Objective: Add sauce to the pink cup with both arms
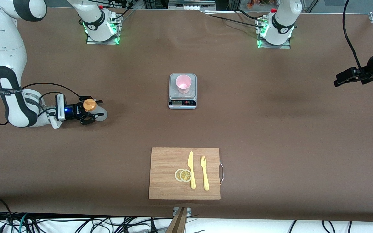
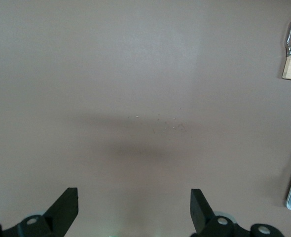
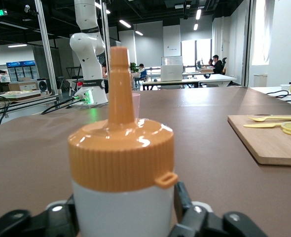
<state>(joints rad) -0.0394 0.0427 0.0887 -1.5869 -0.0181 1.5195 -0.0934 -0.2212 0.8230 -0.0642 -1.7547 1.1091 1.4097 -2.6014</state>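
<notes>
The sauce bottle (image 1: pixel 89 105), frosted white with an orange nozzle cap, stands upright on the table toward the right arm's end. My right gripper (image 1: pixel 91 110) reaches in low and level, open, with one finger on each side of the bottle's body. In the right wrist view the sauce bottle (image 3: pixel 121 168) fills the near field between the fingers of the right gripper (image 3: pixel 123 210). The pink cup (image 1: pixel 183 83) stands on a small scale (image 1: pixel 182 103) at mid-table. My left gripper (image 1: pixel 338 81) waits high over its end of the table, open over bare cloth (image 2: pixel 134 196).
A wooden cutting board (image 1: pixel 167 174) lies nearer to the front camera than the scale, bearing a yellow knife (image 1: pixel 191 170), a yellow fork (image 1: pixel 204 173) and two lemon slices (image 1: pixel 183 175). Brown cloth covers the table between the bottle and the scale.
</notes>
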